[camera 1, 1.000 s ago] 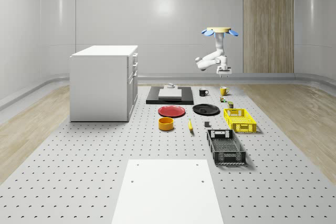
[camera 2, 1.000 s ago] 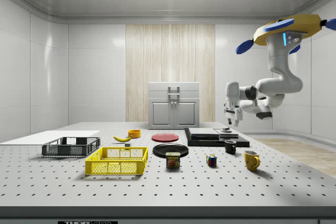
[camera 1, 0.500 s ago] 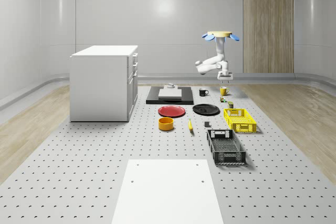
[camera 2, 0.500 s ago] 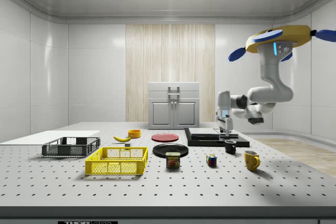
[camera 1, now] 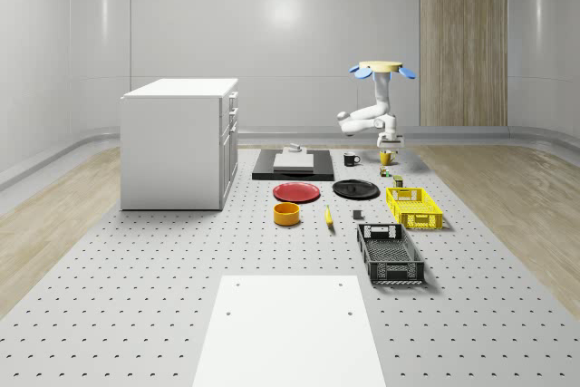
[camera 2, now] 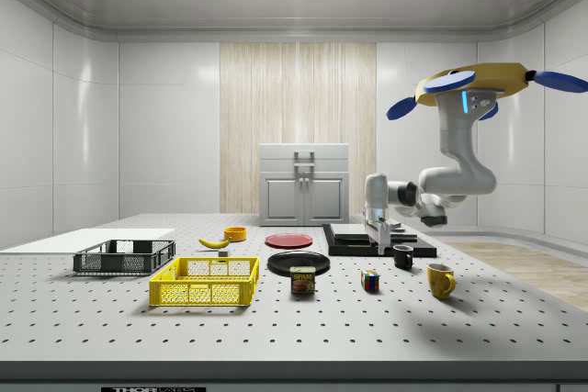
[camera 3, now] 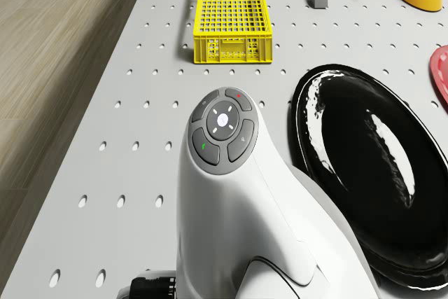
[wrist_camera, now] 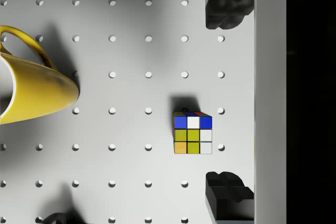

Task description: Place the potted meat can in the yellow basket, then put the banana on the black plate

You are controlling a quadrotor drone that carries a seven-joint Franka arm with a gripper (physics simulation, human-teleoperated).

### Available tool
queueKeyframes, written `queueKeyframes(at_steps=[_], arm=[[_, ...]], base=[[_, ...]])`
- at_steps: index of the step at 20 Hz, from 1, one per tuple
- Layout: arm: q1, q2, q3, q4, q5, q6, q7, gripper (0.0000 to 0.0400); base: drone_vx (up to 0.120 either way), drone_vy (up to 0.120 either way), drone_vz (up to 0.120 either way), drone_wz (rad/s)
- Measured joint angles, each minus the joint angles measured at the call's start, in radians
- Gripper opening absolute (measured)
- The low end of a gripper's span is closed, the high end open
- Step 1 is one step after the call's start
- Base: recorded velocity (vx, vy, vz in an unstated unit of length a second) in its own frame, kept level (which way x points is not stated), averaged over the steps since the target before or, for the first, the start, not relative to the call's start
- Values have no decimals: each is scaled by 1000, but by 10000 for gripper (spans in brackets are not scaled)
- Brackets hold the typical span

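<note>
Fingertips (wrist_camera: 226,14) stand spread wide in the wrist view, holding nothing, with a puzzle cube (wrist_camera: 192,132) on the pegboard table (wrist_camera: 126,129) below them, nearer one tip than the other. A yellow mug (wrist_camera: 31,90) lies off to one side of the cube. In the side view the gripper (camera 2: 379,243) hangs just above the table, over the cube and near the black mug, at the end of the arm (camera 2: 432,201). The drone (camera 2: 469,87) hovers above the yellow mug, toward the side view's right. The potted meat can (camera 2: 302,280) stands on the table between the yellow basket (camera 2: 206,282) and the cube, apart from both. The banana (camera 2: 214,242) lies on the table beyond the basket. The black plate (camera 3: 364,173) lies bare beside the arm's wrist in the drone view.
</note>
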Motion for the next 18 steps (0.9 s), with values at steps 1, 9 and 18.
queueKeyframes(at_steps=[1,9,18], arm=[[-2,-5,1,0,2,4,1,400],[-13,-41,11,3,21,38,12,400],[-24,-78,21,5,39,72,22,400]], base=[[120,0,-120,0],[120,0,-40,0],[120,18,-58,0]])
